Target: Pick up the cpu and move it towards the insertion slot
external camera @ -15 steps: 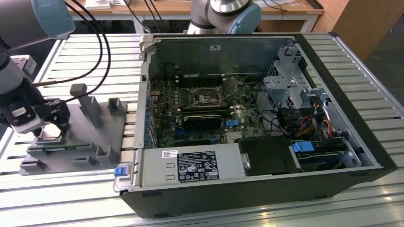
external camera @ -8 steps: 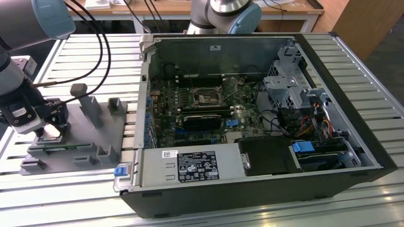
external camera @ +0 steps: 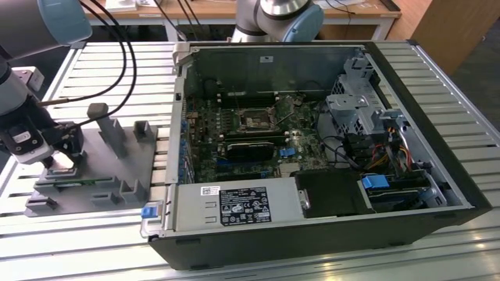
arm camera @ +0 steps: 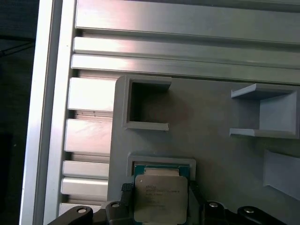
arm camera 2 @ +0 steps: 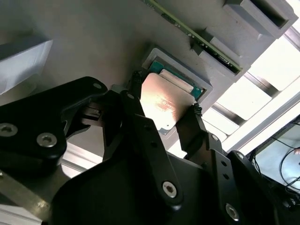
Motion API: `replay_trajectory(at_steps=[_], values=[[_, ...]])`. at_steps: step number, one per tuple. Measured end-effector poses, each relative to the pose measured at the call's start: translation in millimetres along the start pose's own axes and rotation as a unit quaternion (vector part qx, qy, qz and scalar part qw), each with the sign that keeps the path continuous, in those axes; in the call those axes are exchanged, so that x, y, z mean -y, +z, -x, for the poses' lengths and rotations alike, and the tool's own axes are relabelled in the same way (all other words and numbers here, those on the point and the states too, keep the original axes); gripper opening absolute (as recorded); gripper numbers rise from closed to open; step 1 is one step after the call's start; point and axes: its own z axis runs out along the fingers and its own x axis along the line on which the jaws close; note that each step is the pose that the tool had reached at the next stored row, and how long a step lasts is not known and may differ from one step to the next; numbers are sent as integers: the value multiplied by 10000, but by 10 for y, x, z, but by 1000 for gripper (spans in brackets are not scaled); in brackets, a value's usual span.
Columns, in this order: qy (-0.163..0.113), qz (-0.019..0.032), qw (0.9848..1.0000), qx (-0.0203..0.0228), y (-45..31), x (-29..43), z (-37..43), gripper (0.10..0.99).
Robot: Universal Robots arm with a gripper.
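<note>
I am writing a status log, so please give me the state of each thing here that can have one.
cpu: gripped at two opposite edges, at the recess of the grey holder.
gripper: jaws shut on the cpu.
insertion slot: empty, dark centre showing.
computer case: lying down, side panel off.
memory stick: seated on edge in the grey holder.

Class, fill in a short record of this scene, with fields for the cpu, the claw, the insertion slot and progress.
cpu: silvery top up, in the grey holder's square recess
claw: closed on two opposite edges of the cpu
insertion slot: inside the open computer case, away from the claw
progress: cpu gripped, not yet at the slot
</note>
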Motion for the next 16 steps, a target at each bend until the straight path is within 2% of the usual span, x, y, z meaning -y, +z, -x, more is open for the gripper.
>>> replay_trajectory(at_steps=[10,16], values=[[0,0,10000,0,-111,-4,1,545],[0,1,10000,0,-152,-6,1,545]])
